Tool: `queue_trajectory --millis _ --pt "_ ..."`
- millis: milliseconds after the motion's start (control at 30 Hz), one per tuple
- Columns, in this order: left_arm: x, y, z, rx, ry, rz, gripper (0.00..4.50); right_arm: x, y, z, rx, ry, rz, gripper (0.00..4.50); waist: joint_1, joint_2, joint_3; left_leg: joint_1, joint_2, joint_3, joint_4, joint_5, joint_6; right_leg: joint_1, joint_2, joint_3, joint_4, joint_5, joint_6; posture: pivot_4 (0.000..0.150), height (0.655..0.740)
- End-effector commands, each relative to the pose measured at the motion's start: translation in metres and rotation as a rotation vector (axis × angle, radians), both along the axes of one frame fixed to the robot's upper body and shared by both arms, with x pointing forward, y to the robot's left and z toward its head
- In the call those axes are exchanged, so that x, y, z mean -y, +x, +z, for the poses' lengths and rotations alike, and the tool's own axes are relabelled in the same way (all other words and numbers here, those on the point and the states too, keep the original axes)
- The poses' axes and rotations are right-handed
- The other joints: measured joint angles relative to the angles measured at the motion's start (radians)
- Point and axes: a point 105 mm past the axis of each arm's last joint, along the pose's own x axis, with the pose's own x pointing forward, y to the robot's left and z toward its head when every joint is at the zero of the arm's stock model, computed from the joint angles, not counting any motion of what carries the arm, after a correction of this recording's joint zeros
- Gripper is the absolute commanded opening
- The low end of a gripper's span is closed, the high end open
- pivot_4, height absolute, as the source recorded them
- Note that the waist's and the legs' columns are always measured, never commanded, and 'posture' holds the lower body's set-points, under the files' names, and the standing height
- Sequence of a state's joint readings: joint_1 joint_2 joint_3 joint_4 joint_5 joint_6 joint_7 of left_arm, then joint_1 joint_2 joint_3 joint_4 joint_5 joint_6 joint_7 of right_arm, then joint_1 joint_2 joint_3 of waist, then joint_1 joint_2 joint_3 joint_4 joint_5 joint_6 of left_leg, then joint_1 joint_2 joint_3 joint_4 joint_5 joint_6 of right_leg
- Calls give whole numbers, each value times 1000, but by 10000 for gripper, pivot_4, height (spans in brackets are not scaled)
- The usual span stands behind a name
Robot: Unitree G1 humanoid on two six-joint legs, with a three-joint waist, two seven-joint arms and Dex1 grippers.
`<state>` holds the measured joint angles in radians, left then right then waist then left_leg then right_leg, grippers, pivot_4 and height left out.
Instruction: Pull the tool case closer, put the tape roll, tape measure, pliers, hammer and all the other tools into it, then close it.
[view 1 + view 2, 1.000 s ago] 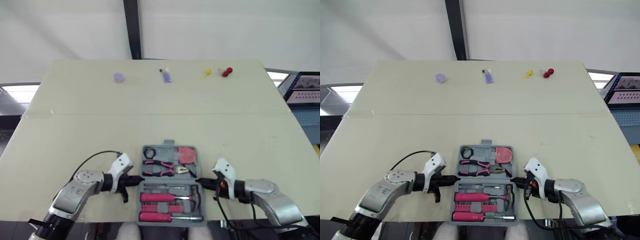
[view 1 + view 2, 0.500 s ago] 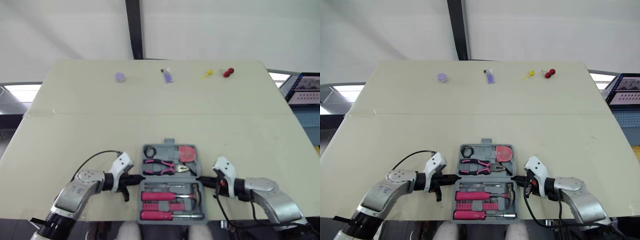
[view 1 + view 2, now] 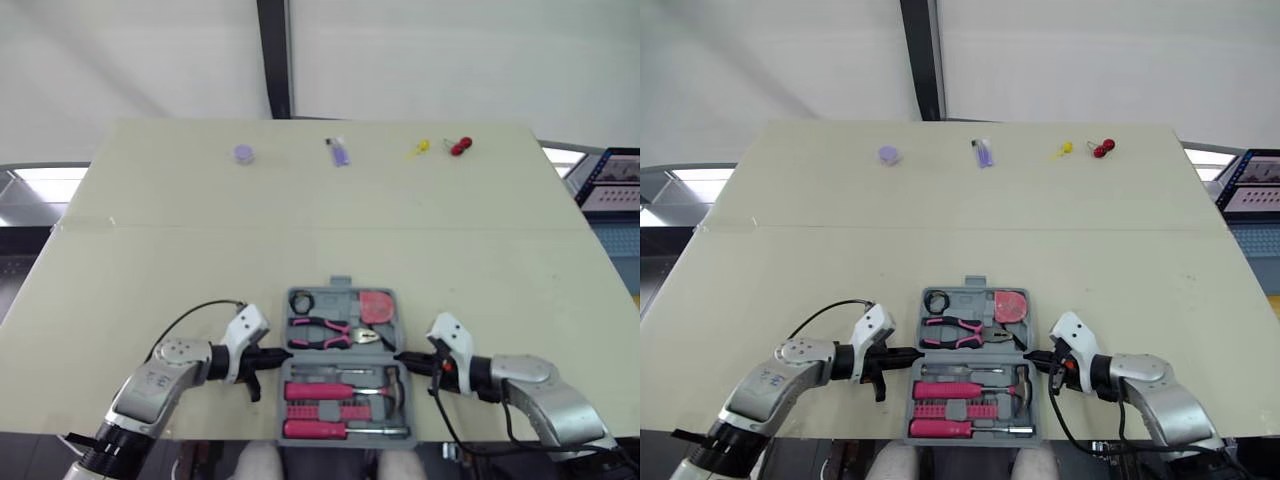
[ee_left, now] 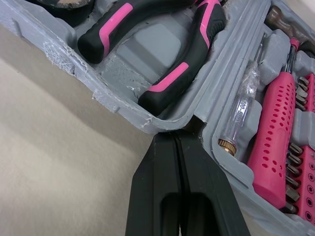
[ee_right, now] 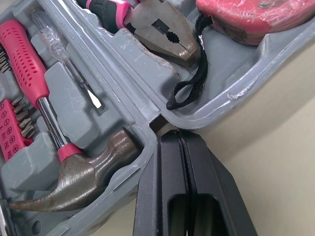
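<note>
The grey tool case [image 3: 332,291] lies open at the table's near edge. Its far half holds a black tape roll [image 3: 303,301], pink-handled pliers [image 3: 325,333] and a red tape measure [image 3: 376,306]. The near half holds a hammer [image 5: 78,182], a pink screwdriver [image 3: 320,430] and a clear tester [image 4: 243,110]. My left gripper [image 3: 278,357] is shut, its tips pressed into the hinge notch on the case's left side [image 4: 178,135]. My right gripper [image 3: 400,360] is shut too, its tips in the hinge notch on the right side [image 5: 178,133].
Along the table's far edge lie a purple disc [image 3: 243,154], a small purple item [image 3: 340,153], a yellow piece [image 3: 420,148] and a red piece [image 3: 458,147]. A screen [image 3: 610,190] stands off the table's right side. The case's near end reaches the table's front edge.
The camera has shifted slightly. Both grippers stay shut at the case's hinge notches, and the case keeps its place between them.
</note>
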<state>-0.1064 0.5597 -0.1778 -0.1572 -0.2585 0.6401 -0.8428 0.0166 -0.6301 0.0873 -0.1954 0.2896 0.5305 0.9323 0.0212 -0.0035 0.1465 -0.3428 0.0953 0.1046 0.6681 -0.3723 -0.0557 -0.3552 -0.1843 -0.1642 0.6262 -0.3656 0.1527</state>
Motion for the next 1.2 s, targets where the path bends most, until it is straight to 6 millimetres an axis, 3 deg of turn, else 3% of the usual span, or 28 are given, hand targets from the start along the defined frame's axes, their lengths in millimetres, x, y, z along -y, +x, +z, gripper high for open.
queue_trajectory --millis 33,633,767,900,1033,1133,1200 --pt "8 2 -3 17 -2 0 0 -16 -2 7 27 52 51 230 1 0 0 0 0 0 0 0 0 0 0 0 0 0 0 1500 7400" --pt "9 4 -3 26 3 6 0 -13 -2 6 26 33 56 230 5 0 0 0 0 1 0 0 0 0 0 2 0 0 0 1500 7400" --pt "-1 2 -2 21 18 6 0 2 3 10 45 -12 46 230 5 0 0 0 0 1 0 0 0 0 0 2 0 0 0 1500 7400" --pt "-23 2 3 28 66 15 0 23 6 16 25 -55 39 230 2 0 0 0 0 1 0 0 0 -1 0 2 0 0 0 1500 7400" --pt "-48 8 12 84 116 28 0 39 6 25 -30 -42 16 13085 -1 0 0 0 0 1 -2 0 0 -3 1 2 0 0 0 1500 7400" --pt "-36 1 40 133 -18 -52 0 45 16 36 -109 59 -72 28552 0 -1 1 0 0 1 -2 0 0 -4 1 3 0 0 0 1500 7400" --pt "-25 -21 40 96 -36 -165 0 45 27 43 -181 157 -135 38717 0 -1 1 -1 0 2 -1 0 0 -4 1 3 0 0 0 1500 7400"
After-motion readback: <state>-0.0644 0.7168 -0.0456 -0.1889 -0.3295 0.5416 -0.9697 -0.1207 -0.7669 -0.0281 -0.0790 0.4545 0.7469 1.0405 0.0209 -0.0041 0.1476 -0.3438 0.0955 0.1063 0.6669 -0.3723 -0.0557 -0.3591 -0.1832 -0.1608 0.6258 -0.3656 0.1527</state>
